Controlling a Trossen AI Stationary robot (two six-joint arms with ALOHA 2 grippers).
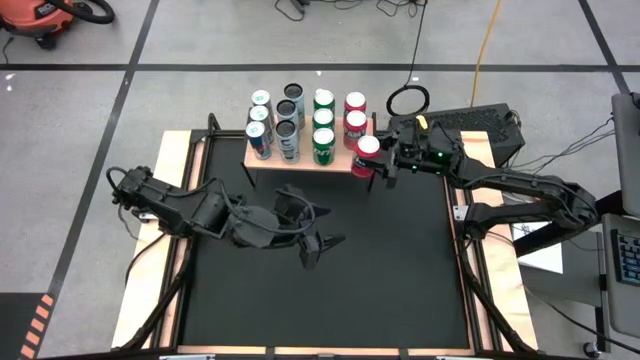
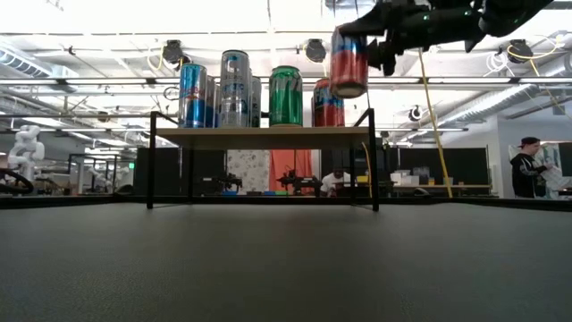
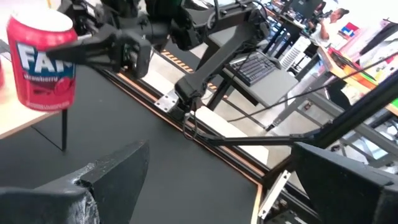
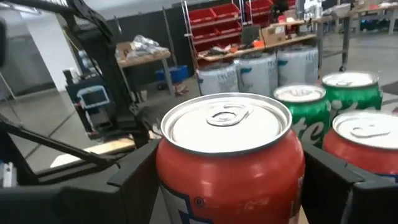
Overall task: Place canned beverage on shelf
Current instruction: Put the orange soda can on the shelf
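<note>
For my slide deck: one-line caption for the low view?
Right gripper holds a red can above the front right corner of the can-stocked wooden shelf.

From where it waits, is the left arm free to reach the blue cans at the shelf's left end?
Probably yes. The left gripper hangs open over bare tabletop in front of the shelf, with nothing between it and the blue cans. The right gripper holds a red can at the opposite end.

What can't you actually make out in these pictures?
- Whether the red can in the right end effector already touches the shelf: in the low view it looks raised, but the other views don't settle it.
- The can's full label: partly covered by the right gripper's finger in the left wrist picture.
- The back-row cans: hidden behind front cans in the low view.
</note>
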